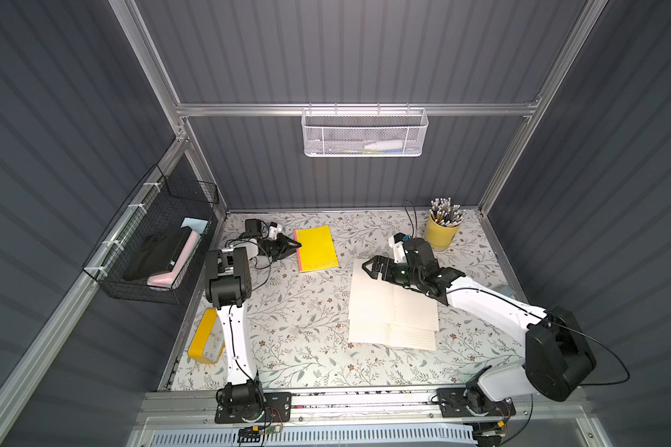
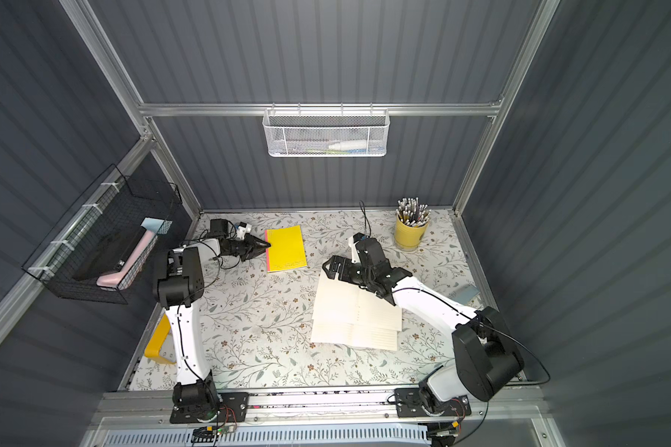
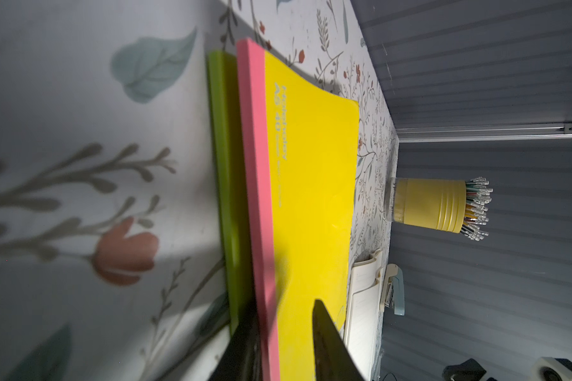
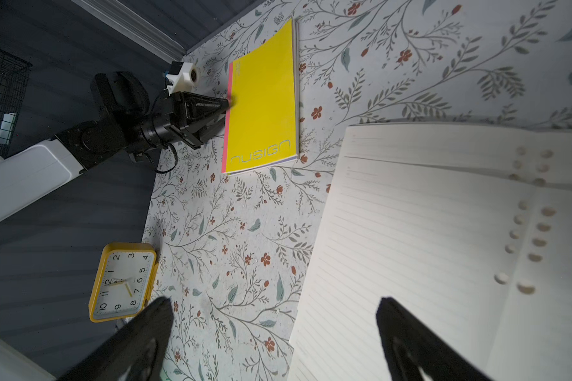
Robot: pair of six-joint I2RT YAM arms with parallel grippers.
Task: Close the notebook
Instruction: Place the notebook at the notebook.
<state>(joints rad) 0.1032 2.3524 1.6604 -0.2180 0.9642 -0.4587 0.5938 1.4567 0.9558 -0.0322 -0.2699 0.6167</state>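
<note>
The left fingers (image 3: 327,346) stand slightly parted and grip nothing. The pink spine edge of the yellow notebook (image 1: 316,247) sits in the gap between the 2 tips. The notebook lies shut and flat on the desk (image 1: 299,329), stretching away from those tips. The right fingers (image 4: 400,336) gape wide and empty above the lined sheets (image 1: 388,309), well apart from the notebook.

"nusign" on yellow notebook (image 4: 261,109)
</note>
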